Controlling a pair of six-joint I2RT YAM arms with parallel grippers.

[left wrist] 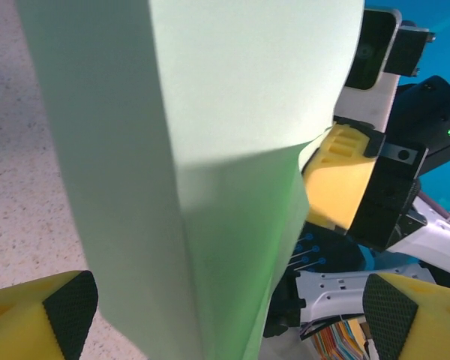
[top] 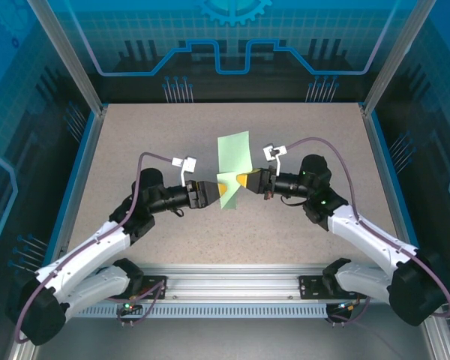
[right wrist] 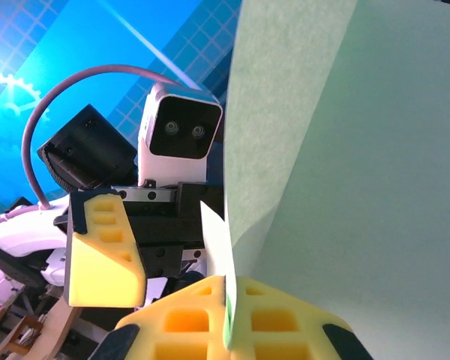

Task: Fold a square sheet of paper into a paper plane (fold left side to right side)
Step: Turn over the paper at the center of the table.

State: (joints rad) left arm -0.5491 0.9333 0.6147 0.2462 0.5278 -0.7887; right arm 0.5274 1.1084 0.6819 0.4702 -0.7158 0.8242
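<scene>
The square sheet of paper (top: pixel 233 168) is pale mint green, bent and standing up off the table between the two arms. My right gripper (top: pixel 245 180) is shut on its right edge. In the right wrist view its yellow fingers (right wrist: pixel 187 322) press together with the paper (right wrist: pixel 345 172) pinched between them. My left gripper (top: pixel 212 193) is open at the sheet's lower left part. In the left wrist view the paper (left wrist: pixel 210 150) hangs between its wide-apart fingertips (left wrist: pixel 69 306), touching neither pad. No paper plane shape shows.
The speckled table (top: pixel 135 150) is walled by blue panels and aluminium posts (top: pixel 67 56). A metal rail (top: pixel 232 289) with both arm bases runs along the near edge. The left wrist camera housing (right wrist: pixel 180 131) faces the right wrist camera closely.
</scene>
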